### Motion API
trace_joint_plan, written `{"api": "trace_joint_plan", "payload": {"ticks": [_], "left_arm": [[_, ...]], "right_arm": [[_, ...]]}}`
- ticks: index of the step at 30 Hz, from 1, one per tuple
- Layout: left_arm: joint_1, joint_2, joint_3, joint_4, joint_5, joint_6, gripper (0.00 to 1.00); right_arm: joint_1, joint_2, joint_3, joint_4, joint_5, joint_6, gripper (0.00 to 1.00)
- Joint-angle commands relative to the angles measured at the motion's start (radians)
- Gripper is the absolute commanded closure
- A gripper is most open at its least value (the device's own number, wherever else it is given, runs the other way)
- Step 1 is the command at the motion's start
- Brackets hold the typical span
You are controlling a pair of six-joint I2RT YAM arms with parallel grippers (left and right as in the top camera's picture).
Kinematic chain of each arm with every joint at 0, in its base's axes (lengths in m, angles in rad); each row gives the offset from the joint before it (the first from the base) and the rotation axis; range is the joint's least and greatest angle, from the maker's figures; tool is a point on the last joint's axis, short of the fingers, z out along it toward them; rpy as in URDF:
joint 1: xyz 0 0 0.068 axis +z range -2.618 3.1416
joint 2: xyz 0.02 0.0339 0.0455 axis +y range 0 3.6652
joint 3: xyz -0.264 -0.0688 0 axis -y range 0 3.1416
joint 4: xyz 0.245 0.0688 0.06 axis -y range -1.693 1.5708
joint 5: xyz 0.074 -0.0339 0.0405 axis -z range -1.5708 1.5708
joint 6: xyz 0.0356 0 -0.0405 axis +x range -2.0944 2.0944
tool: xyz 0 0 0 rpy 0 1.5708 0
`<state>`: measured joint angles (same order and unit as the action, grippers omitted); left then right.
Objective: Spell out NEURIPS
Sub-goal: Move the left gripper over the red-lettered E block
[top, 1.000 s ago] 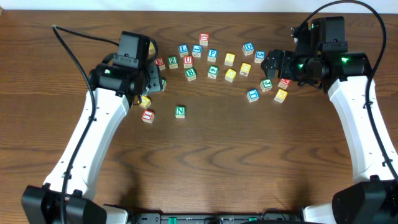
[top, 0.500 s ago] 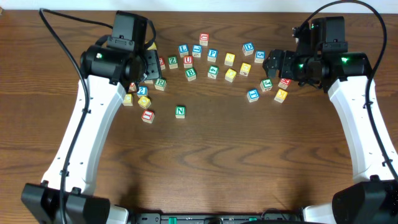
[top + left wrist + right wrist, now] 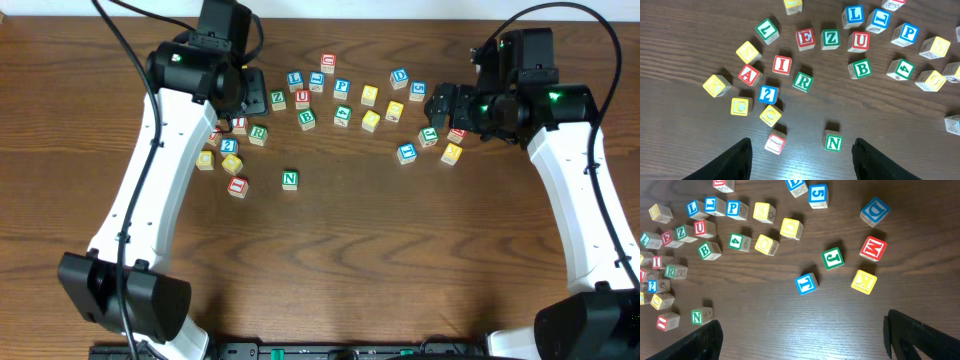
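The left hand (image 3: 248,98) is seen from overhead above the left end of a scatter of letter blocks on the desk (image 3: 330,260), and the right hand (image 3: 438,102) above the right end. One green N block (image 3: 290,179) lies nearer the front, with a red block (image 3: 237,186) near it on the left.

In the left wrist view the left hand's fingers (image 3: 735,162) are spread apart, with nothing between them. One each is counted of the N block, red E block (image 3: 805,38), red U block (image 3: 859,41), green R block (image 3: 802,81), red I block (image 3: 782,64), blue P block (image 3: 907,32) and yellow S block (image 3: 748,51). The E block is flanked by a green Z block (image 3: 830,38). The I block is crowded by a red A block (image 3: 749,74).

In the right wrist view the right hand's fingers (image 3: 702,342) are likewise spread and empty. Four blocks are set apart nearest it: green J block (image 3: 832,258), red M block (image 3: 873,248), blue T block (image 3: 806,283) and yellow K block (image 3: 863,281).
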<state>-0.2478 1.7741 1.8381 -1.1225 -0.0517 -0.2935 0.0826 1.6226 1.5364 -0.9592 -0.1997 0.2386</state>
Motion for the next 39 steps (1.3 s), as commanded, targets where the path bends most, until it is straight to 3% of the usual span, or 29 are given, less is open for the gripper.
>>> {"api": "trace_joint_plan", "payload": {"ticks": [1, 12, 31, 39], "left_arm": [[0.0, 0.015, 0.027, 0.003, -0.01, -0.014, 0.37], [0.001, 0.117, 0.027, 0.105, -0.01, 0.005, 0.37], [0.04, 0.442, 0.027, 0.475, -0.074, -0.059, 0.38], [0.04, 0.49, 0.027, 0.527, -0.124, -0.06, 0.44]], "right_arm": [[0.004, 0.0, 0.018, -0.002, 0.014, 0.007, 0.01], [0.004, 0.0, 0.018, -0.006, 0.014, 0.008, 0.01], [0.004, 0.0, 0.018, -0.006, 0.014, 0.008, 0.01], [0.004, 0.0, 0.018, -0.006, 0.014, 0.008, 0.01]]}}
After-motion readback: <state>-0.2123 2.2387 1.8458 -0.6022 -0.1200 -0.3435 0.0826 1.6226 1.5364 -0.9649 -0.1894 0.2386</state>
